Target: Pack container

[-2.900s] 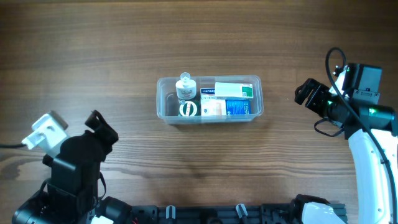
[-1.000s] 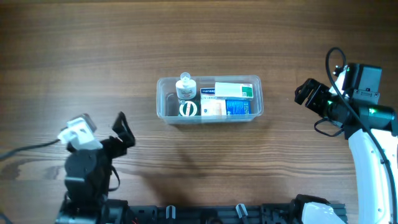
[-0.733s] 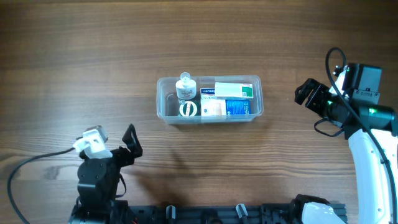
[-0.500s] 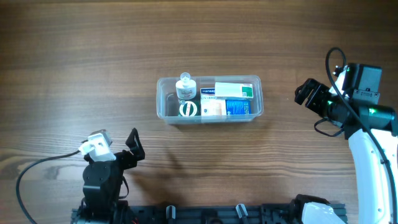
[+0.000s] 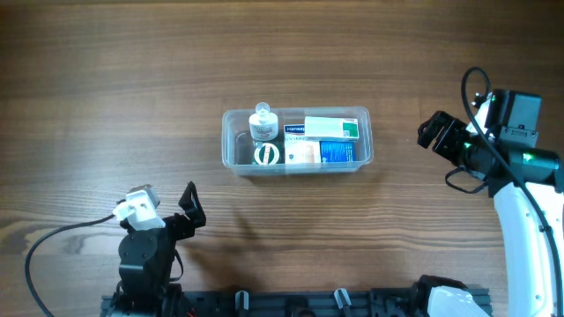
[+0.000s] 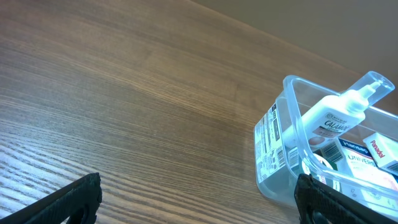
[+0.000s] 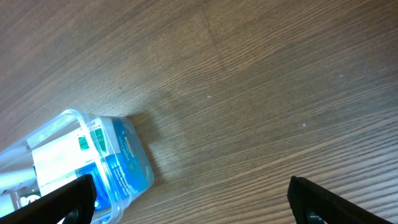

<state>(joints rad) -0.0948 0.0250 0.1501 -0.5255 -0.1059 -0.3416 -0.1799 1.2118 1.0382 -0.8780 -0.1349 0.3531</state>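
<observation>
The container (image 5: 297,139) sits mid-counter (image 5: 132,79), with a bottle (image 5: 263,123) and boxes (image 5: 331,129) inside its rim and open wood on every side. The left tool (image 5: 191,210) and right tool (image 5: 430,134), both released wide, stand well apart from it.

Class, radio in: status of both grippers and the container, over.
Left gripper open, empty. Right gripper open, empty. Container loaded, mid-table. Nothing in the way.

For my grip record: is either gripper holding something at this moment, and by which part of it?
Nothing is held. The left gripper and the right gripper are both open and empty, apart from the container.
</observation>
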